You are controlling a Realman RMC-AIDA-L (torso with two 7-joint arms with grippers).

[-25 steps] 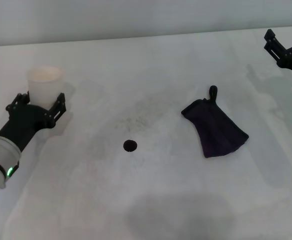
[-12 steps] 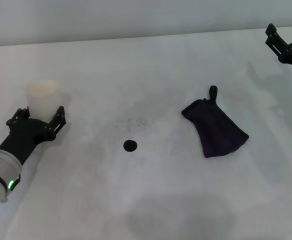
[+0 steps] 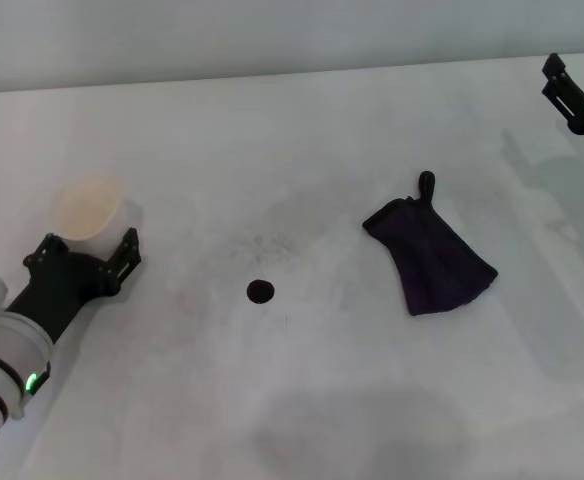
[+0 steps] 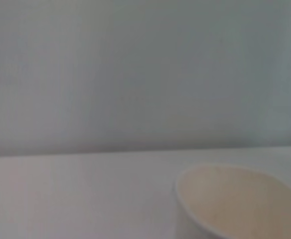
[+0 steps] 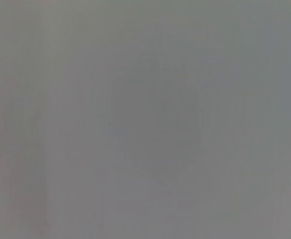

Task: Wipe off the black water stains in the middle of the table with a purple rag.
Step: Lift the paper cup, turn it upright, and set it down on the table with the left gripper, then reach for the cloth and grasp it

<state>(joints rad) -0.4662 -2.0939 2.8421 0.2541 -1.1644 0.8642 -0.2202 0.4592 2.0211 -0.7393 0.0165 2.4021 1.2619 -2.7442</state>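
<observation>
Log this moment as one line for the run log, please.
stage: cup grasped | purple rag: flat on table, untouched | black water stains: unwiped | left gripper: closed on paper cup | right gripper: far right edge

A white paper cup (image 3: 87, 208) is held in the left gripper over the left side of the table (image 3: 302, 400), its open mouth facing up and its interior a pale cream tone. In the left wrist view the cup (image 4: 235, 204) appears close to the camera, showing its rim and inner wall; nothing is visible inside it. A plain light grey wall (image 3: 272, 35) runs along the far edge of the table. The right wrist view shows only a uniform grey field.
</observation>
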